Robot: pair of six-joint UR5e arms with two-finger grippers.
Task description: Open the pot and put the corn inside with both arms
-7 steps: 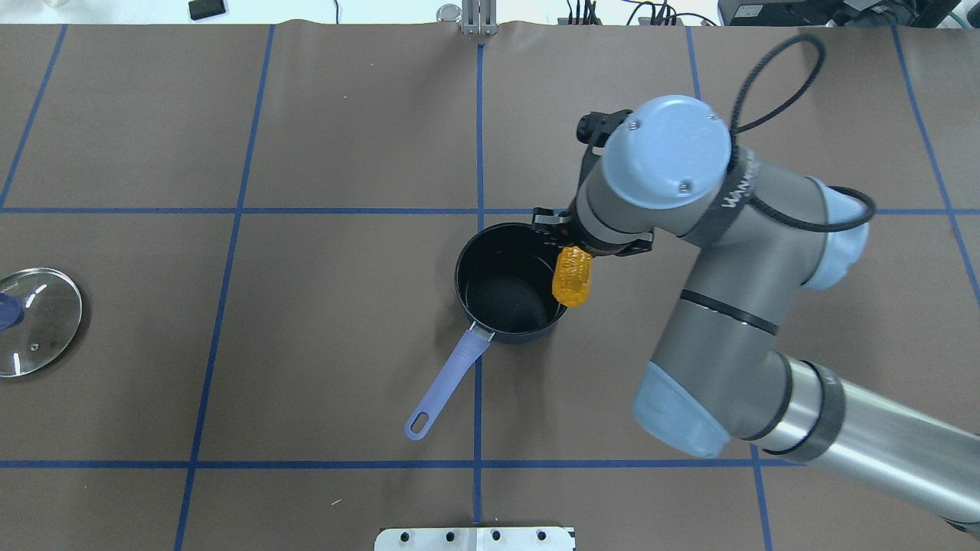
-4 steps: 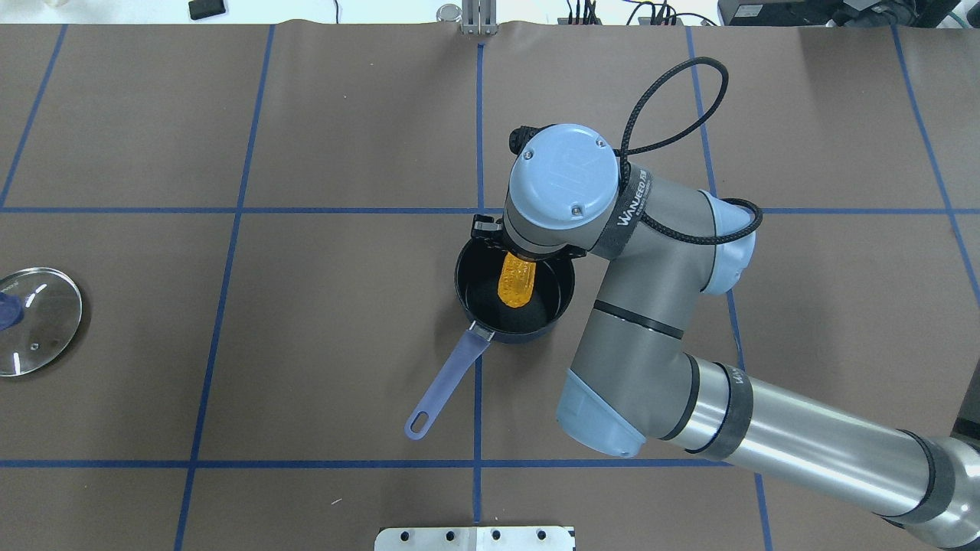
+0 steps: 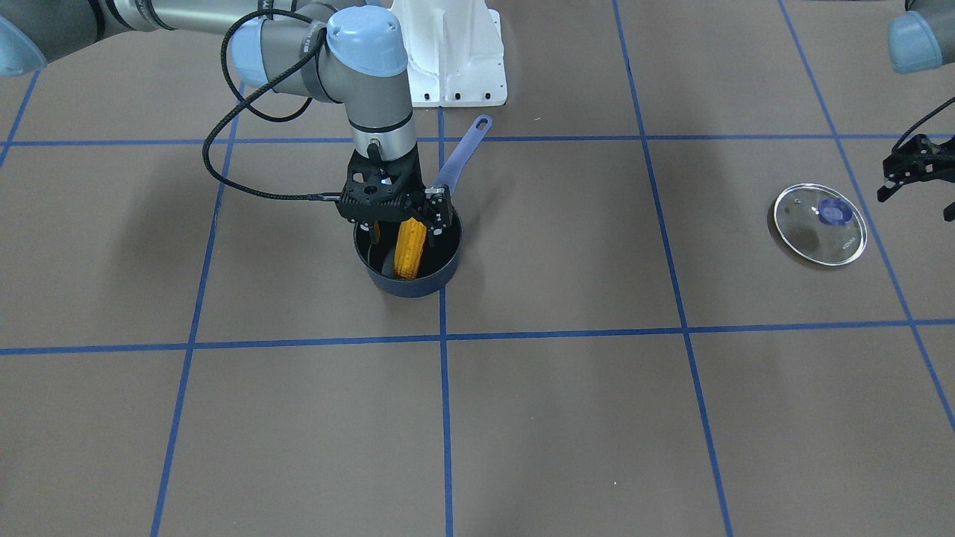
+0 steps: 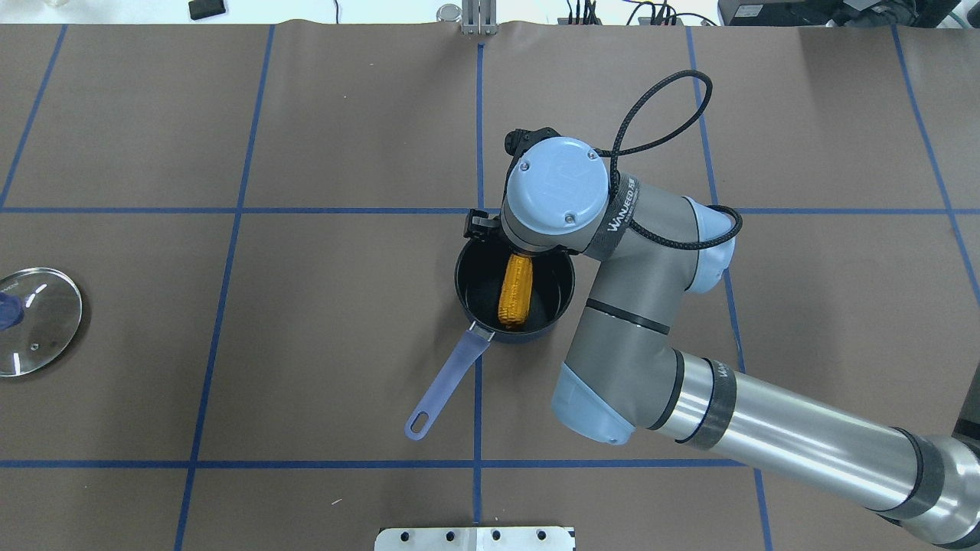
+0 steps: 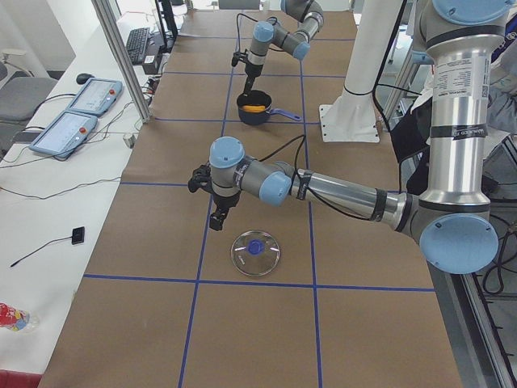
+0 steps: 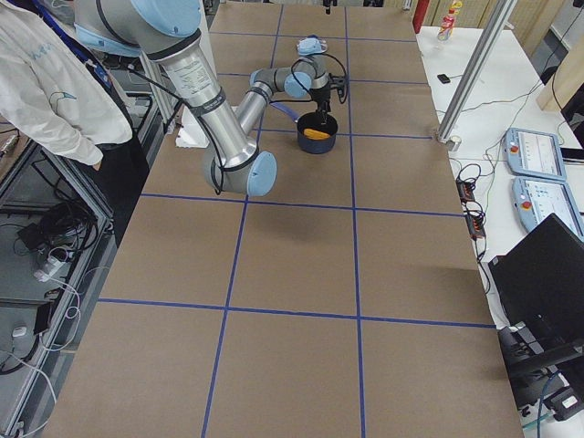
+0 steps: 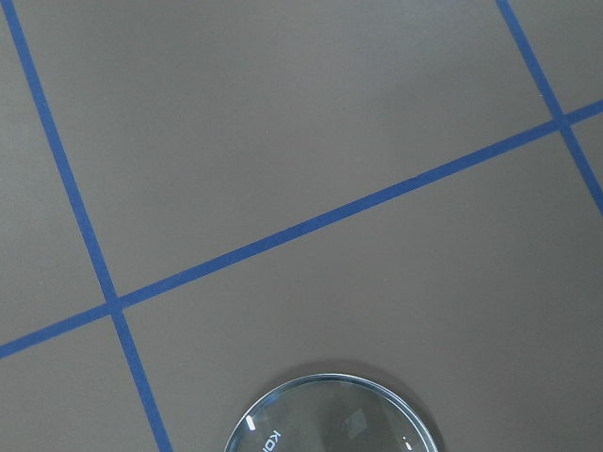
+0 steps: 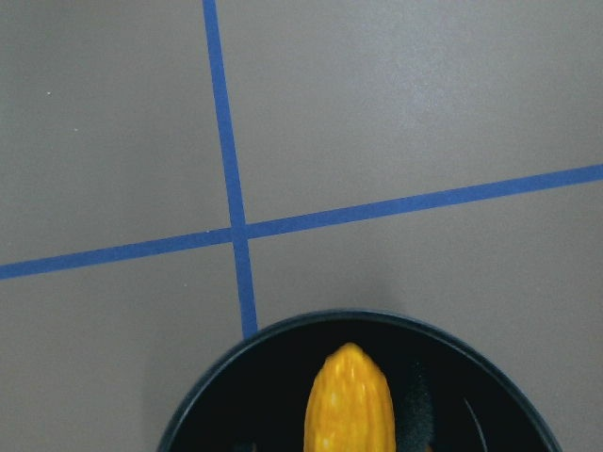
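Note:
The corn (image 3: 409,250) leans inside the dark blue pot (image 3: 406,287), tip up, with a small gap to each finger. From overhead the corn (image 4: 515,295) shows tilted inside the pot. My right gripper (image 3: 406,234) hangs open just above the pot, its fingers on either side of the cob. The right wrist view shows the corn's tip (image 8: 349,400) inside the rim (image 8: 283,330). The glass lid (image 3: 819,224) lies flat far to my left. My left gripper (image 3: 916,203) hovers open and empty beside it.
The pot's lilac handle (image 4: 448,379) points toward the robot's base (image 3: 448,52). The lid (image 4: 34,321) sits well in from the table's left edge and its rim shows in the left wrist view (image 7: 330,414). Brown table with blue grid tape all around.
My right arm swung left from beside the pot to over it and lowered. The corn has left my fingers and dropped into the pot. The lid has not moved.

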